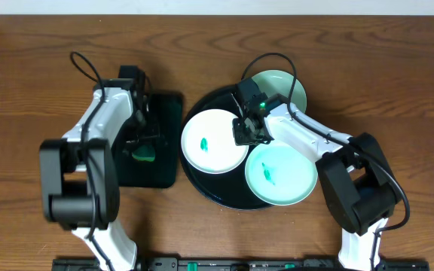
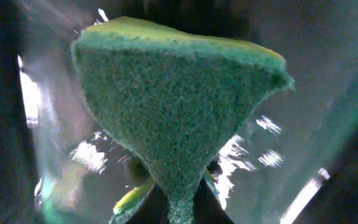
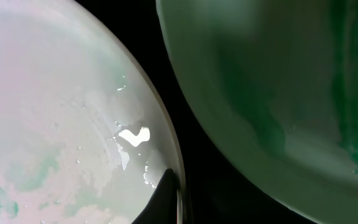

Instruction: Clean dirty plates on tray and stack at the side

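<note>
The black round tray (image 1: 206,183) holds the white plate (image 1: 215,141) with a teal smear and a mint plate (image 1: 281,173) with a smear. A second mint plate (image 1: 280,87) lies at the tray's back edge. My right gripper (image 1: 249,129) is shut on the white plate's right rim. In the right wrist view one finger (image 3: 174,194) lies inside the white plate (image 3: 55,124), next to the mint plate (image 3: 278,74). My left gripper (image 1: 143,150) is shut on a green sponge (image 2: 173,112) over the small dark green tray (image 1: 166,113); its fingers (image 2: 182,208) pinch the sponge's narrow end.
The dark green rectangular tray sits just left of the black tray. Bare wooden table (image 1: 36,68) surrounds both. The black tray's floor (image 3: 210,186) shows as a narrow gap between the two plates.
</note>
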`<state>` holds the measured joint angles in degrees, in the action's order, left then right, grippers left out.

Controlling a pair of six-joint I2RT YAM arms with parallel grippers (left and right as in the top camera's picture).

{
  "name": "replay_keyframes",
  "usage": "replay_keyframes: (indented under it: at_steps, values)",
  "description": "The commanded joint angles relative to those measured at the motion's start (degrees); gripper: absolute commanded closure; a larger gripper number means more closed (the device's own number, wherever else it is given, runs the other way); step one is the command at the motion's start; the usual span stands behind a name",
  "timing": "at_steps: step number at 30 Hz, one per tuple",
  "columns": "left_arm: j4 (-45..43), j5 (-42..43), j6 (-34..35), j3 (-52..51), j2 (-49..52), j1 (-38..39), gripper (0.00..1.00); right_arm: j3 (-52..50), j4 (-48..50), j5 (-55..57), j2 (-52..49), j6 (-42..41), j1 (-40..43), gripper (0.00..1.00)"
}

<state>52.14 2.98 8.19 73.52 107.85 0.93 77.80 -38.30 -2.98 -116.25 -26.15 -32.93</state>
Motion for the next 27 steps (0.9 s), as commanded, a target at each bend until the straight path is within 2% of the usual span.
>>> replay_keyframes:
  at_steps: [1, 6, 11, 19, 22, 27]
  values:
    - [0.98, -0.63, 4.76, 2.58, -8.94, 0.02, 0.93, 0.02, 1.42, -0.72, -1.77, -0.57, -0.94, 0.99]
    - [3.26, 2.23, 9.94, 2.58, -16.57, 0.85, 0.93, 0.02, 1.81, -0.74, -1.77, -3.10, -0.92, 0.99]
    - [3.91, 5.38, 15.78, 2.05, -17.44, 4.98, 0.93, 0.02, 1.57, -1.01, -1.77, -4.76, -0.81, 0.99]
    - [-3.37, 4.66, 24.90, -1.53, -14.05, 15.72, 0.93, 0.02, -0.61, -0.96, -1.77, -7.76, -0.15, 0.99]
    - [-3.93, 1.22, 29.20, -1.53, -11.04, 18.60, 0.93, 0.02, -1.68, -0.94, -1.77, -8.61, -0.09, 0.99]
    - [-6.27, 0.63, 30.56, -1.53, -4.87, 22.38, 0.93, 0.02, -6.01, 2.40, -1.77, -13.79, 0.07, 0.98]
